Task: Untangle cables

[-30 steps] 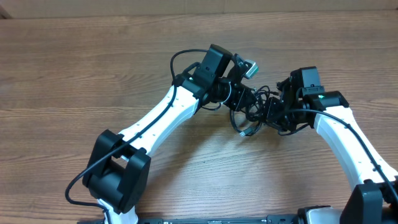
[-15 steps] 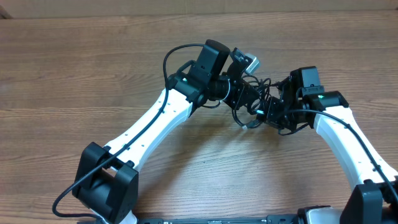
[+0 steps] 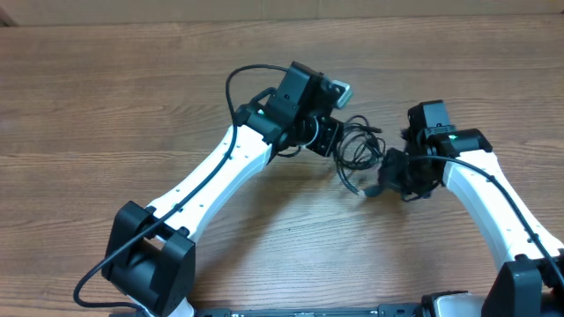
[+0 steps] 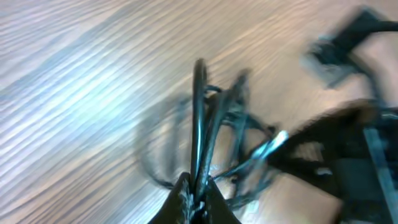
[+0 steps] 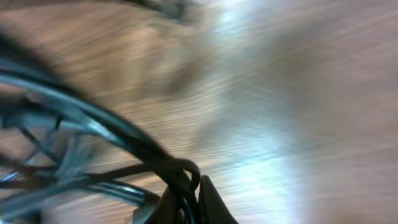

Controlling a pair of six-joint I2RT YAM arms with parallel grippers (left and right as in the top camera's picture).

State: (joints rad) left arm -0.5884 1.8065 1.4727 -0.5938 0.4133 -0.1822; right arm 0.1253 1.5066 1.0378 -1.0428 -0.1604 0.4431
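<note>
**Arms: 2.**
- Left arm (image 3: 220,167): white links running from the near-left base diagonally up toward table centre. The black wrist is turned down and to the right.
- Right arm (image 3: 493,198): rises from the near-right corner and bends inward. The wrist points left toward the other arm.

**Grippers: 2.**
- Left gripper (image 3: 330,139): fingers pinched together on the cables. In the left wrist view, several strands run up out of the closed fingertips (image 4: 196,202).
- Right gripper (image 3: 388,173): fingers likewise closed tight on the cables. In the right wrist view, a looped strand passes between the tips (image 5: 186,202).

**Cables (image 3: 357,145): 1 tangle of thin black cords.**
- The number of separate cords cannot be told, because the strands overlap and both wrist views are blurred.
- The tangle lies between the two grippers, near table centre.
- Its left edge is in the left gripper and its lower right edge is in the right gripper.
- The loops spread in the gap between the grippers.
- One loose end (image 3: 351,187) trails toward the near side, just beside the right gripper.
- One bright metal tip (image 4: 273,142) shows among the strands in the left wrist view.
- In the right wrist view the cords (image 5: 93,130) fan out to the left of the fingers.

**Table (image 3: 106,88): 1, with a wood-grain surface.** It carries the tangle and both arms.
</note>
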